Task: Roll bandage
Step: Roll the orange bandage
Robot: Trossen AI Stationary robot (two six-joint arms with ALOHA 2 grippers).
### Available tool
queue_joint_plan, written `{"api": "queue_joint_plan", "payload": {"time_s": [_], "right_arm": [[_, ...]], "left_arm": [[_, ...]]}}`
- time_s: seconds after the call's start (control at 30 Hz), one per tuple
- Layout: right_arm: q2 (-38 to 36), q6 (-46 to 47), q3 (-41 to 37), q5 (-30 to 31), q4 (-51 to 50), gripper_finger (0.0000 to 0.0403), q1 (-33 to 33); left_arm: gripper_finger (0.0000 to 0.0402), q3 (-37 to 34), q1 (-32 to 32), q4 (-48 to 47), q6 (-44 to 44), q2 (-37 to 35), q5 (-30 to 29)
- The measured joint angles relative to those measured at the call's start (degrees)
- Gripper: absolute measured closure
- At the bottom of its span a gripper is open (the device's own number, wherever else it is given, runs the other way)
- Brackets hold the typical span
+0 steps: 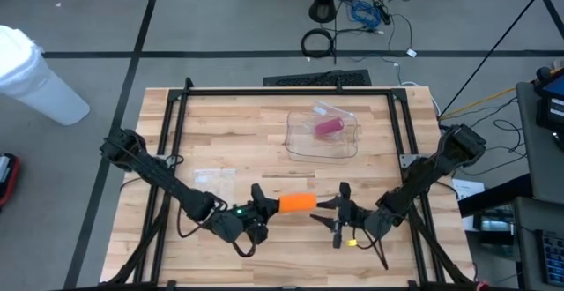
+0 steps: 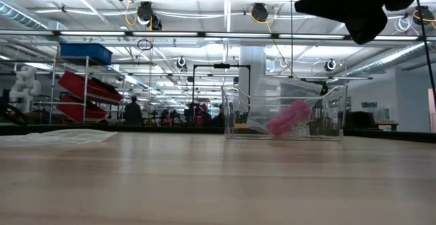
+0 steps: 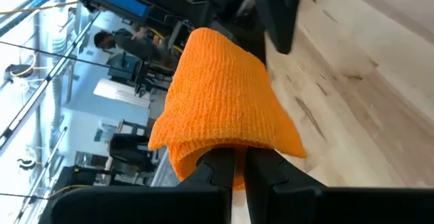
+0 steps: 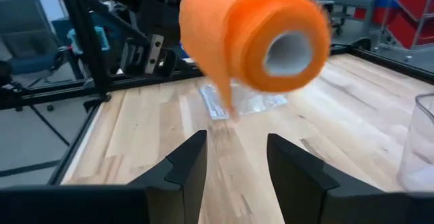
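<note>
The orange woven bandage roll (image 1: 296, 204) hangs above the bare wooden table (image 1: 264, 123), between the two arms. The left gripper (image 3: 234, 161) is shut, its fingers in the near end of the roll; the right gripper (image 4: 236, 157) stands half open just short of the roll's white core (image 4: 288, 51), holding nothing. Risk: held at one end only, the roll may unwind or swing away from the right jaws.

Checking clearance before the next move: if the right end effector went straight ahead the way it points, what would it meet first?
Most likely the orange bandage roll, held up by the left end effector. The right end effector is open and faces the roll's hollow end; the gap is hard to judge.
</note>
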Motion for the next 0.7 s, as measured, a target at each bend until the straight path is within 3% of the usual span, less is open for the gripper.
{"api": "queue_joint_plan", "payload": {"time_s": [0.27, 0.43, 0.57, 0.7], "right_arm": [[7.32, -11.29, -0.06, -1.88, 20.13, 0.0264, -0.03], [7.62, -13.49, -0.04, 0.43, 21.78, 0.0264, -0.44], [7.62, -12.85, -0.04, -5.39, 23.07, 0.027, -1.95], [7.62, -12.66, -0.07, -11.39, 23.1, 0.0319, -4.02]], "left_arm": [[0.0388, -0.02, 0.22, -0.42, -0.12, 0.0, 0.46], [0.0388, -0.02, 0.22, -0.57, -0.15, 0.0, 1.68], [0.0388, -0.02, 0.22, -0.42, -0.18, 0.0, 1.86], [0.0388, -0.02, 0.39, -0.29, -1.68, -0.02, 3.57]]}}
